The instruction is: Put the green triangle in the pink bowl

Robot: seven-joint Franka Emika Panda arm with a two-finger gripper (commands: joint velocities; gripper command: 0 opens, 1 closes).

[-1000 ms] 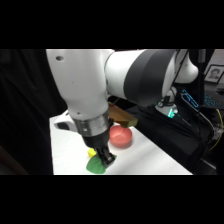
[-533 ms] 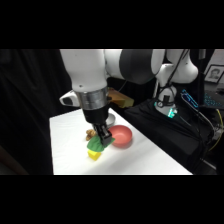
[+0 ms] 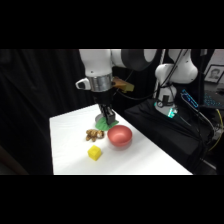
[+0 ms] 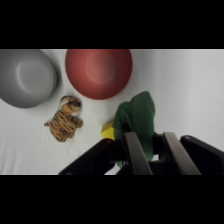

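We are judging the green triangle (image 4: 137,117) to be light, soft and floppy, so best gripped by a fold. Our tool (image 4: 150,150) is pinching it between narrowly spread fingers, carrying it above the counter (image 3: 70,145), near the pink bowl (image 4: 98,72) but not over it.

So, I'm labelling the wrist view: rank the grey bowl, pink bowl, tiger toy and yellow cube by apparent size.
1. pink bowl and grey bowl: look alike, grey cut off by the edge.
2. tiger toy.
3. yellow cube: mostly hidden, so unsure.
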